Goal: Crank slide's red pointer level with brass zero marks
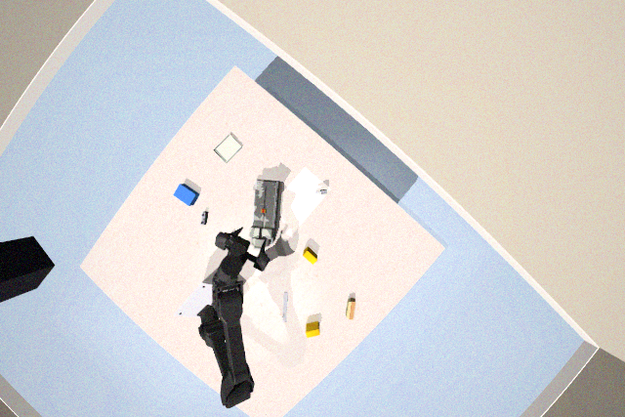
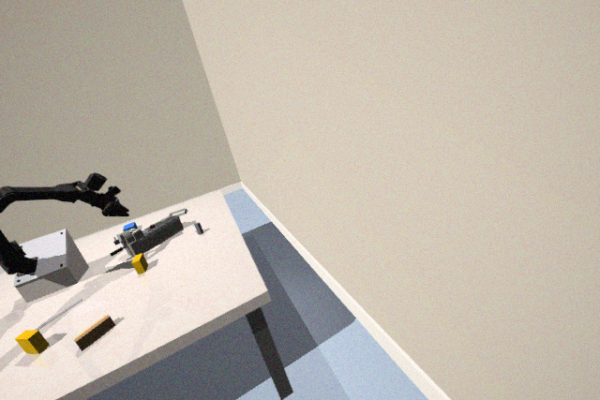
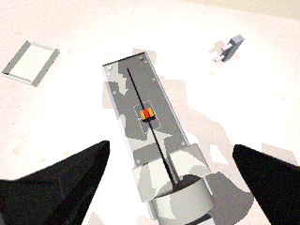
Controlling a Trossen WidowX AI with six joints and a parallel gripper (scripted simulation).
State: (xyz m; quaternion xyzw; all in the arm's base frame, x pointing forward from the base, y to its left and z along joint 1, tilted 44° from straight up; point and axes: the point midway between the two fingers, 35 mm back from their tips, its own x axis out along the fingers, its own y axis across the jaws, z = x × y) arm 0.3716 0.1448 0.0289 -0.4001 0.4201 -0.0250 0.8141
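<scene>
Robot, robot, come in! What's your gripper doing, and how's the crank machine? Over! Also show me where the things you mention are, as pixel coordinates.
Gripper [image 1: 251,245] [image 2: 128,213] [image 3: 171,147] open, empty, above machine [image 1: 272,205] [image 2: 162,234] [image 3: 161,100]. Red pointer [image 1: 263,210] [image 3: 146,113] between brass marks, exact level unclear. Nothing visibly blocking.

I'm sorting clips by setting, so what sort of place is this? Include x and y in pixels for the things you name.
Probably a robot test bench in a plain room: a black robot arm [image 1: 229,312] [image 2: 52,192] reaches over a pale table [image 1: 383,245] [image 2: 203,284], where a grey crank-and-slide machine [image 1: 267,202] [image 2: 159,235] [image 3: 161,94] stands among loose blocks.

The wrist view's lower edge cuts off the crank housing [image 3: 183,208].
</scene>
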